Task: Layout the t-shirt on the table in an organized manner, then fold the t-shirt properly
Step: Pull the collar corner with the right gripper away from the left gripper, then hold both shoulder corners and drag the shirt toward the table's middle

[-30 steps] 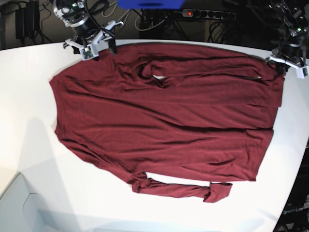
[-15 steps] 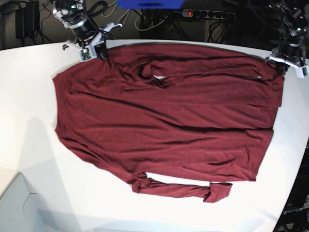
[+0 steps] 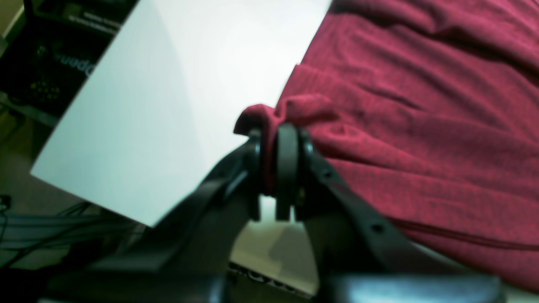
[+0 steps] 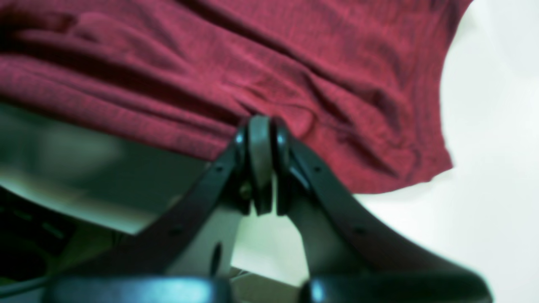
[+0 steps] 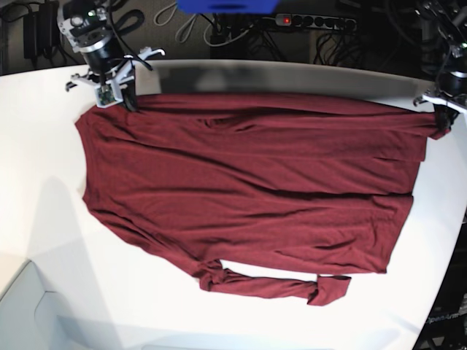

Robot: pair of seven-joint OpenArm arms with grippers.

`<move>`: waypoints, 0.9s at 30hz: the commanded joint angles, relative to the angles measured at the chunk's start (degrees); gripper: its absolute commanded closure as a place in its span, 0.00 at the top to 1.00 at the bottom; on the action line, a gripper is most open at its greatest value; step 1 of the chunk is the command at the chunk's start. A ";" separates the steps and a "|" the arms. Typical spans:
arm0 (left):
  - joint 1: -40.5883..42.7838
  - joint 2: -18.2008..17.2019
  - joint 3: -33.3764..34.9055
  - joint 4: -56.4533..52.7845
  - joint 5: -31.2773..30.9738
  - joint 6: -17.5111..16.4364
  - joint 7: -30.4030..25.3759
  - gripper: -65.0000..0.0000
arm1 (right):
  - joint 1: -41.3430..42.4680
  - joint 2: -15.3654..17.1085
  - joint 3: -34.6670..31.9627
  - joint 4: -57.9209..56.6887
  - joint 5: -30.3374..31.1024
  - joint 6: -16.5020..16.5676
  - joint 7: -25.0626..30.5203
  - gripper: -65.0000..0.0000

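The dark maroon t-shirt point(image 5: 248, 189) lies spread across the white table point(image 5: 44, 182), its far edge pulled into a nearly straight line between my two grippers. My right gripper point(image 5: 129, 100) is at the far left corner, shut on the shirt's edge; up close its pads point(image 4: 261, 134) press together on red cloth point(image 4: 294, 63). At the far right corner my left gripper point(image 5: 441, 115) is shut on a bunched corner of the shirt point(image 3: 379, 126), and cloth pokes out above its pads point(image 3: 287, 143). One long sleeve point(image 5: 270, 284) lies folded along the near hem.
Behind the table's far edge, a black power strip point(image 5: 314, 22), cables and a blue object point(image 5: 226, 6) sit in the dark. The curved table edge point(image 5: 449, 240) runs close to the shirt's right side. Bare white tabletop point(image 3: 177, 84) shows left of the held corner.
My right gripper has shut on the shirt's far edge. The left gripper drew its corner right. The far edge is now taut, and the crumpled fold there has flattened.
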 commanded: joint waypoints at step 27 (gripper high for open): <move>-3.71 -2.72 2.31 1.41 0.04 0.47 8.19 0.00 | 2.89 0.13 3.96 3.30 0.42 4.82 0.96 0.00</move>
